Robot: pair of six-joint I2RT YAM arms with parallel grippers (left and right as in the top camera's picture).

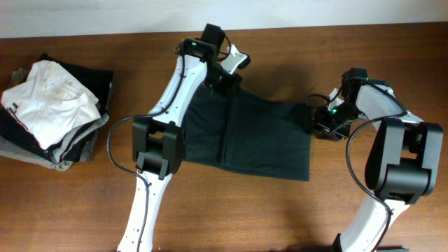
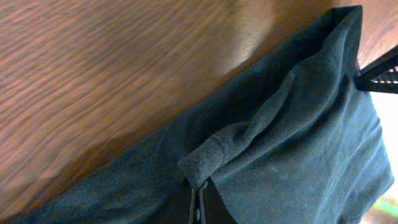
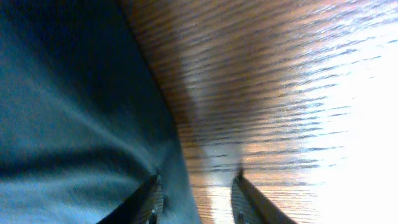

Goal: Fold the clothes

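At the far left of the wooden worktop (image 1: 231, 210) a pile of other clothes is sitting: a crumpled white garment (image 1: 49, 98) is lying on top, with dark pieces under it and a light grey garment (image 1: 70, 150) showing at the bottom edge. The pile is well apart from the shirt.

Next, the left arm (image 1: 175, 91) is reaching from its base beyond the near edge of the worktop toward the far side, ending over the shirt's far left corner. Its jaws are closed and pinching cloth. In the left wrist view a rolled hem (image 2: 208, 158) of the shirt (image 2: 298, 162) is bunching up right at the fingertips, with folds running away from the pinch.

The dark charcoal shirt (image 1: 259, 136) is lying in the middle of the worktop, between the two arms, with a plain surface facing up. It is forming a rough rectangle, mostly flat. An upright line about a third of the way in from its left side is marking the edge of a folded layer. Its left part is passing under the left arm's forearm.

At the right, the right arm (image 1: 378, 112) is bending in from its base toward the shirt's right edge, with its jaws low at the far right corner. In the right wrist view the jaws are standing apart. One finger (image 3: 151, 200) is sitting at the shirt's edge (image 3: 68, 112), the other finger (image 3: 245, 202) is over bare wood (image 3: 280, 81), and the shirt's edge and wood are showing between them.
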